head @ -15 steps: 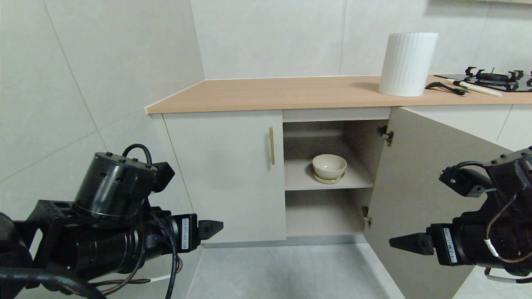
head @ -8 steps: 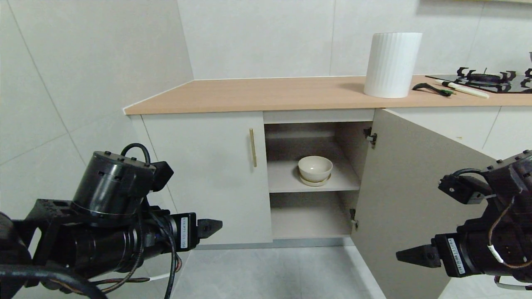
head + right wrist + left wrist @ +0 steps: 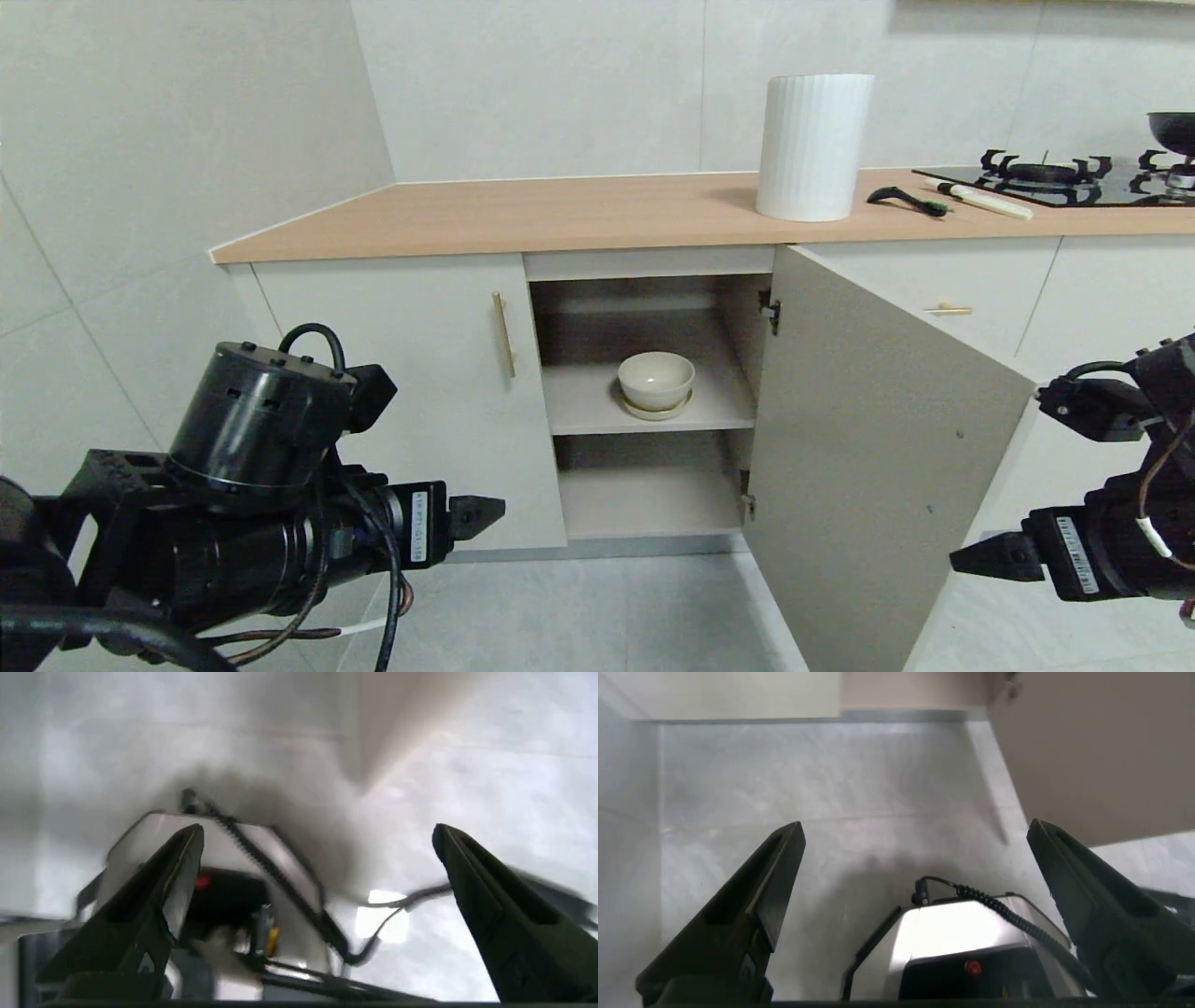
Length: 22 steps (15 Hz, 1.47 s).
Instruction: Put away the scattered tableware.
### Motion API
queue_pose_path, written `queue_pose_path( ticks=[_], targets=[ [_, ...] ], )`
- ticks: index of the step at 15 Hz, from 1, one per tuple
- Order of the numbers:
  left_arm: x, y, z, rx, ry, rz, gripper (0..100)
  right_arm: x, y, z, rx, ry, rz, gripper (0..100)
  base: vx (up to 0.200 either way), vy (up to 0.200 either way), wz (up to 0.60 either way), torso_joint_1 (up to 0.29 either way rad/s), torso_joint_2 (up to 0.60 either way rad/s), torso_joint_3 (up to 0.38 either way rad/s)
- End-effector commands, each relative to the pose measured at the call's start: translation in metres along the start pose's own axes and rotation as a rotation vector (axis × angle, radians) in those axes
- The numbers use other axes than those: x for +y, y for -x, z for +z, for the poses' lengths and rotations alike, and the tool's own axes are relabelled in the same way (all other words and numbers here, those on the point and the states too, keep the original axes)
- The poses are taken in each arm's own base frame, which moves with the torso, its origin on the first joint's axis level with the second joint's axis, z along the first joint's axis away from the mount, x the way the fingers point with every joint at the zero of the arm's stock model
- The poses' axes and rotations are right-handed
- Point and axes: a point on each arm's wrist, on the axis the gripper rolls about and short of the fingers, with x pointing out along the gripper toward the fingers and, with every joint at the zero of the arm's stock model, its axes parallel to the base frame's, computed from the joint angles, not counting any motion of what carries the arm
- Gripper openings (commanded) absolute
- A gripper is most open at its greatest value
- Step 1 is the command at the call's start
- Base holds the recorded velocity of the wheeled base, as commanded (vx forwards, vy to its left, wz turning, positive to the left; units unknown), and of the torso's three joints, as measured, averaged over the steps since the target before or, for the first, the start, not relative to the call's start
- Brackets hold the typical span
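Head view: 1 cream bowl (image 3: 656, 379) on small plate (image 3: 657, 412), upper cabinet shelf (image 3: 586, 408), near front edge. Likely ceramic: rigid, glaze-slippery, fragile; pinch at rim. Left gripper (image 3: 915, 835), right gripper (image 3: 318, 835): jaws spread wide, empty.
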Motion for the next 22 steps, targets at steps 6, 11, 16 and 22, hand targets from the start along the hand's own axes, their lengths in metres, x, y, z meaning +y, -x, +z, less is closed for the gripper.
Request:
queue_pose_path(
  ticks=[6, 11, 16, 22],
  targets=[
    [0.001, -0.001, 0.0, 0.003, 0.002, 0.005, 100, -0.051, 0.034, 0.014, -0.058, -0.111, -0.27, 100, 0.0, 0.0, 0.0, 0.0, 0.0, 0.0],
    [0.0, -0.001, 0.0, 0.0, 0.002, 0.004, 100, -0.081, -0.014, 0.042, -0.083, -0.224, -0.346, 100, 0.0, 0.0, 0.0, 0.0, 0.0, 0.0],
    [0.0, -0.001, 0.0, 0.001, 0.002, 0.003, 100, -0.091, -0.053, 0.061, -0.128, -0.333, -0.341, 100, 0.0, 0.0, 0.0, 0.0, 0.0, 0.0],
    [0.0, -0.001, 0.0, 0.001, 0.004, 0.003, 100, -0.071, -0.069, 0.064, -0.117, -0.362, -0.248, 100, 0.0, 0.0, 0.0, 0.0, 0.0, 0.0]
  ],
)
